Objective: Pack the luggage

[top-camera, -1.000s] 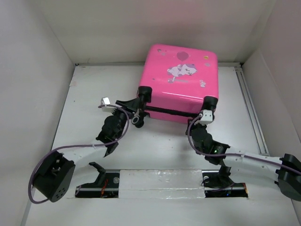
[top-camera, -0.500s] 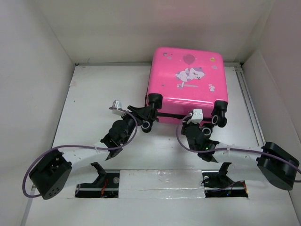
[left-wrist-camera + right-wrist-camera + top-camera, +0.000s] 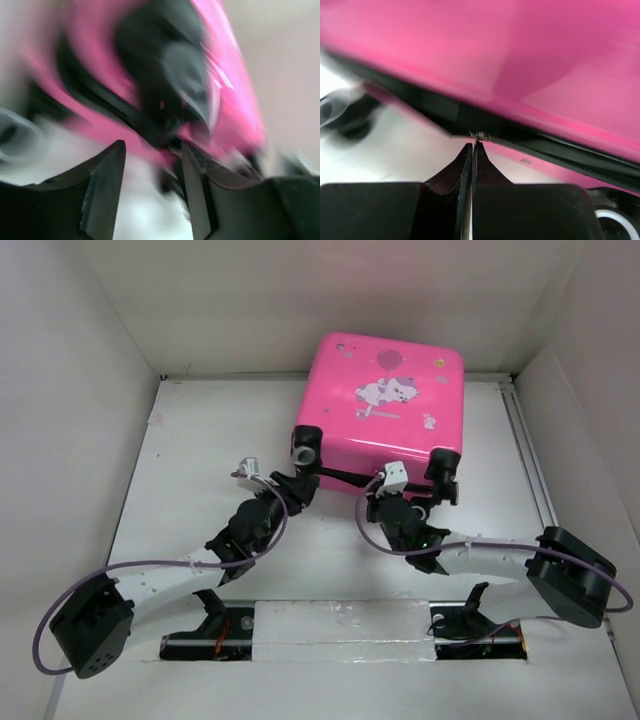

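The small hot-pink hard-shell suitcase [image 3: 385, 390] has swung back to the left and farther from the arm bases in the last half second. Its near edge now sits at a slant where it lay almost square. Both arms have followed it, the left one easing slightly back and the right one's elbow drawing in.

The suitcase lies on the white table [image 3: 200, 460], directly ahead of both grippers, sticker side up and wheels toward them. The left gripper [image 3: 303, 478] holds its fingers [image 3: 105, 190] spread with nothing between them. A black wheel [image 3: 172, 85] of the suitcase sits just beyond them, though that view is heavily blurred. The right gripper [image 3: 413, 493] has its two fingers pressed flat together. Just past their tips, a small metal zipper pull [image 3: 480, 135] rides on the dark zipper seam [image 3: 545, 145]. We cannot tell whether the tips pinch anything.

We judge the packing itself finished: the two halves of the shell meet, and no lining or contents show. What seems to remain is running the zip around (how far it has already gone, these views do not show). The left arm looks placed to steady the case at the wheel.
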Controlling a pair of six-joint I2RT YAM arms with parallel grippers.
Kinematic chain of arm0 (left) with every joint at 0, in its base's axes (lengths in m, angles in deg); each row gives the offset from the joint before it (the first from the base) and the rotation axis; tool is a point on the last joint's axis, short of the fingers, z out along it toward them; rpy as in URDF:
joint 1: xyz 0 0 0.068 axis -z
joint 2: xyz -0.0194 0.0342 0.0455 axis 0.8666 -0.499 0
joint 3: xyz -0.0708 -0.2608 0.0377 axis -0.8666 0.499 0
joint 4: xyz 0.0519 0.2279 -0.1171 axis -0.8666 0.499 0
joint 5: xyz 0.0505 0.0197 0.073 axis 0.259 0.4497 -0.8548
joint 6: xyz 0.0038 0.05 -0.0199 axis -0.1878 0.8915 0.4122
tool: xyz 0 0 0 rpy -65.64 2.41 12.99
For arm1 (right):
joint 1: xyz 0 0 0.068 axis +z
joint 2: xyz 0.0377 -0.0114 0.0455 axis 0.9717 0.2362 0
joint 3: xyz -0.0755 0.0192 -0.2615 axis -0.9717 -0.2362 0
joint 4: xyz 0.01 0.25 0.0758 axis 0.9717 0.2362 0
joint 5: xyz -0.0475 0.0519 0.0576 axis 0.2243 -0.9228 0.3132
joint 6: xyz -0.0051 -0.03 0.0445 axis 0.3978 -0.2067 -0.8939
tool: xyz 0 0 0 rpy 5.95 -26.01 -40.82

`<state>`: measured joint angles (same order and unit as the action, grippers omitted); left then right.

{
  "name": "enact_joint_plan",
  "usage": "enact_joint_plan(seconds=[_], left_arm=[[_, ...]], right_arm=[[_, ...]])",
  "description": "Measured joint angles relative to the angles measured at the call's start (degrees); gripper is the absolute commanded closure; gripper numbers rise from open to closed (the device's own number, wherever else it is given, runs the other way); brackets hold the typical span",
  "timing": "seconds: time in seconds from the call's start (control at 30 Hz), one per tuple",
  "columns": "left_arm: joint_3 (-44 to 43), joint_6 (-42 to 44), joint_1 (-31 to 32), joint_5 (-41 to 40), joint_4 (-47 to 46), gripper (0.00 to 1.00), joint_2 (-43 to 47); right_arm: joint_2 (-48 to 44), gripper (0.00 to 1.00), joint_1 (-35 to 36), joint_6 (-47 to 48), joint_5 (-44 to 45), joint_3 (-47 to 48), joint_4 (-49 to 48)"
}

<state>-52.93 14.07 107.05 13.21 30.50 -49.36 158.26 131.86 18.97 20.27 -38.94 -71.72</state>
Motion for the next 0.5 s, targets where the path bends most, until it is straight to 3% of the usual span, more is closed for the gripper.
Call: enact_joint_plan(seconds=[0.17,0.33,0.5], left_arm=[[-0.15,-0.13,5.81,12.83,0.35,1.0,8.55],[-0.94,0.68,4.22,14.73,-0.02,1.0,13.16],[-1.05,2.1,3.87,14.49,3.37,1.0,13.35]], right_arm=[[-7.26,1.0,1.84,-2.69,-11.63,0.33,4.61],[-20.39,1.0,2.21,-5.33,-18.67,-3.39,14.62],[-23.65,1.0,1.75,-6.84,-21.9,-3.98,18.51]])
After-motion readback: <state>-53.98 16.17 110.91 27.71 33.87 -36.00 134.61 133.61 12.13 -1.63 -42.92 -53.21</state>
